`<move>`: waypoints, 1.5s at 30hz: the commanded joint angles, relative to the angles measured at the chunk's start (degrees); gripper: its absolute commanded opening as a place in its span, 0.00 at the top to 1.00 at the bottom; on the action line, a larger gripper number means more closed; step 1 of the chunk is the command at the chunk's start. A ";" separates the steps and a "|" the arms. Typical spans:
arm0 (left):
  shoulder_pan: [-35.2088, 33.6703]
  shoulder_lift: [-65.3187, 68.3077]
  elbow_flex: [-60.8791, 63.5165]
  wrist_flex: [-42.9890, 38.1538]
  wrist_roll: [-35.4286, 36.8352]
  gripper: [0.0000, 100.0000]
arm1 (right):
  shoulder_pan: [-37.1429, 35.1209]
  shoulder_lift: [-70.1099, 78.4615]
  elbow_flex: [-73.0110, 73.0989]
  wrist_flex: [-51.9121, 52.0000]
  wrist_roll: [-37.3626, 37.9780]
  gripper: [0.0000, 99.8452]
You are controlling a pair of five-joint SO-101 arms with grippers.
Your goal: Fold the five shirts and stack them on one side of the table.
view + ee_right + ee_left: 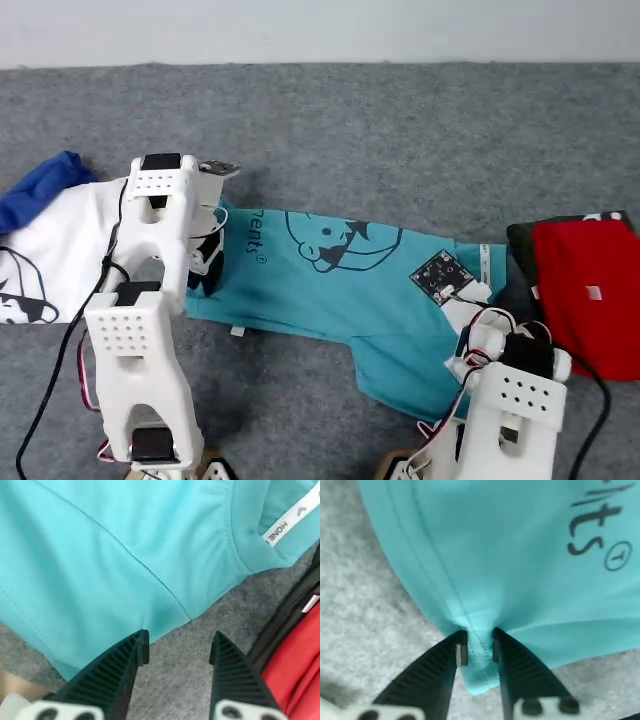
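A teal shirt (340, 285) with a dark print lies spread across the middle of the grey table. My left gripper (477, 652) is shut on the teal shirt's hem (479, 670) at its left end, by the white arm (160, 215). My right gripper (179, 652) stands open just off the teal shirt (125, 555) near its collar end, over bare carpet. A folded red shirt (585, 290) lies on a dark shirt (522, 250) at the right. A white printed shirt (50, 255) and a blue shirt (40, 185) lie at the left.
Grey carpet-like table cover (400, 140) stretches free behind the teal shirt up to the white wall (320, 30). The right arm's base (510, 410) stands at the front right, the left arm's base (140, 400) at the front left, with cables trailing.
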 commanded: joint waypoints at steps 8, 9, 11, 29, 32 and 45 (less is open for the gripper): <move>10.55 -19.78 6.99 1.85 2.81 0.92 | 5.32 -0.31 0.00 0.48 3.69 0.79; 10.73 -22.07 8.40 1.85 2.81 0.92 | 5.93 -0.31 0.70 0.40 4.48 0.79; 10.73 -25.93 10.51 1.76 2.73 0.92 | 6.37 -0.40 1.76 0.22 4.84 0.79; 7.30 -7.47 14.37 1.76 3.08 0.93 | 6.20 -0.40 2.29 0.22 4.84 0.79; 5.80 -7.56 14.46 1.76 2.90 0.93 | 6.20 -0.40 2.29 0.31 4.84 0.79; 5.19 -19.60 19.74 2.02 2.73 0.93 | 6.46 -0.40 2.29 0.57 5.01 0.79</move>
